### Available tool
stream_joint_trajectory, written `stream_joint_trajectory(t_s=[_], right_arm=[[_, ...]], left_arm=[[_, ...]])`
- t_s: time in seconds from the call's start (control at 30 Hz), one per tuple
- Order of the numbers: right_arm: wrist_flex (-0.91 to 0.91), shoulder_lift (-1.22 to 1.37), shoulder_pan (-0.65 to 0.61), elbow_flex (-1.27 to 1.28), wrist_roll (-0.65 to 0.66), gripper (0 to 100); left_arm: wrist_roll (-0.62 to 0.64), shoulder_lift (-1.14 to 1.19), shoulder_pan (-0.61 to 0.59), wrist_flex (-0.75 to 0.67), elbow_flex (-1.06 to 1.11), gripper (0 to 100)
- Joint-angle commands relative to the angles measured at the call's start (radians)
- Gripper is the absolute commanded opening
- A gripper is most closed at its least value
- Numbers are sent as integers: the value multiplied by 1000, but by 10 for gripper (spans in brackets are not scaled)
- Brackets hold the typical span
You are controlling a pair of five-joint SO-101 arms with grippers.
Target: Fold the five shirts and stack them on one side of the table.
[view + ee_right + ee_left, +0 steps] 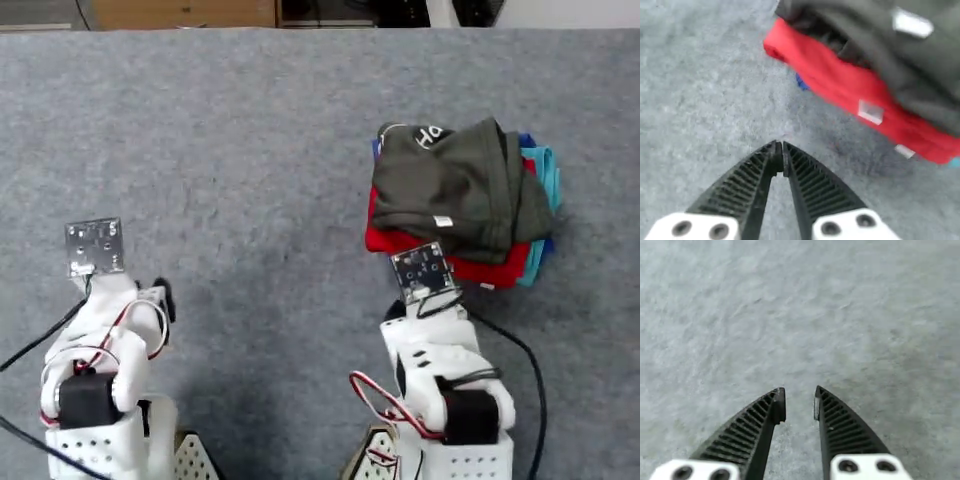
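A stack of folded shirts sits on the right side of the table: a dark olive shirt point(460, 185) on top, a red shirt point(445, 262) under it, with teal point(545, 170) and blue edges peeking out. In the right wrist view the red shirt point(840, 75) and olive shirt point(875, 30) lie just beyond my right gripper point(779, 150), which is shut and empty over the carpet. The right arm point(430, 275) stands at the stack's near edge. My left gripper point(799, 402) hovers over bare grey surface, slightly open, holding nothing. The left arm point(95, 250) is at the near left.
The grey carpeted table point(220, 150) stretches wide to the left and middle. Both arm bases point(110, 420) stand at the near edge, with cables trailing beside them. A wooden edge point(180, 12) runs along the far side.
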Motion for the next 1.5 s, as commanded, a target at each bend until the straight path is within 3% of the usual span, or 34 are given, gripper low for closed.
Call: stream_joint_trajectory(t_s=[0.0,0.17,0.37,0.67,0.87,1.47], right_arm=[[-89,-105,-10,73,-55,2],[-172,-105,-10,193,-98,2],[-143,-104,-10,234,-104,2],[-57,-104,-12,234,-95,2],[-58,-104,-12,234,-95,2],[-58,-104,-12,234,-95,2]], left_arm=[[-12,-58,-23,-9,38,109],[-12,-127,-52,-3,150,107],[-17,-222,-146,86,190,110],[-14,-219,-247,11,416,108],[-15,-220,-342,14,410,109],[-9,-222,-347,14,410,109]])
